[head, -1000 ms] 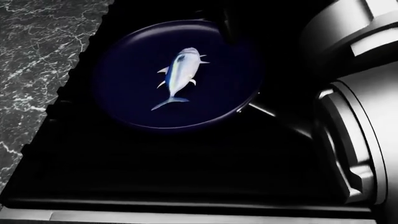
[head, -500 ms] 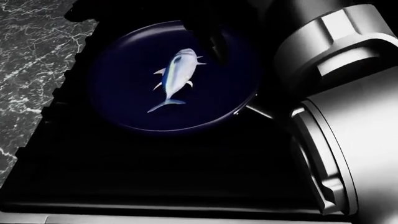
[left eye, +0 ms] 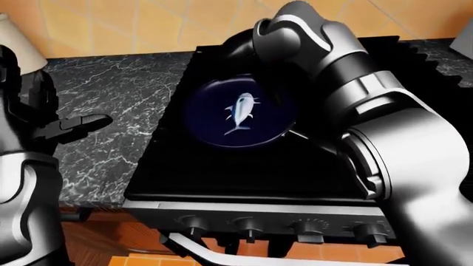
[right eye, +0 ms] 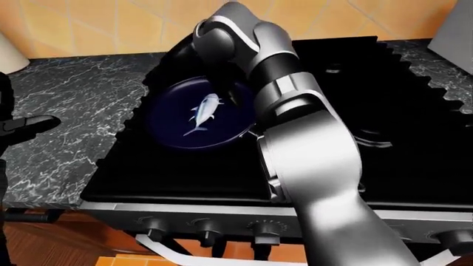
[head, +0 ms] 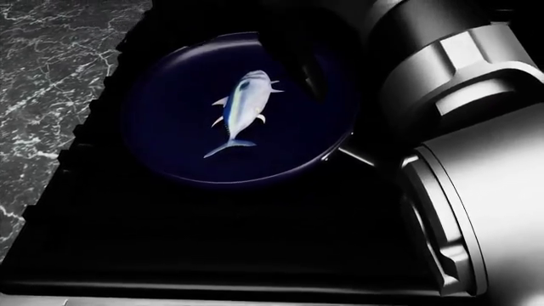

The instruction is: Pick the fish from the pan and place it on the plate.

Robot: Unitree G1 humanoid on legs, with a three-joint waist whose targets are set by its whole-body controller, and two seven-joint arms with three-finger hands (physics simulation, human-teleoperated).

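Observation:
A silver-blue fish [head: 236, 111] lies in the middle of a dark blue pan [head: 166, 137] on the black stove [left eye: 244, 172]. My right arm reaches over the stove from the right. Its dark hand [right eye: 228, 90] hangs over the pan's upper right part, just beside the fish's head, with its fingers [head: 299, 69] spread and pointing down, holding nothing. My left hand [left eye: 76, 126] is open and empty over the marble counter, far left of the pan. No plate shows in any view.
Dark marble counter [left eye: 111, 94] lies left of the stove. The pan's handle [head: 357, 156] points down and right under my right forearm. Stove knobs [left eye: 248, 227] line the lower edge. A pale object [left eye: 11, 33] stands at the top left.
My right arm has pushed further over the stove, and its hand has come down over the pan's upper right next to the fish's head. The fish has not moved.

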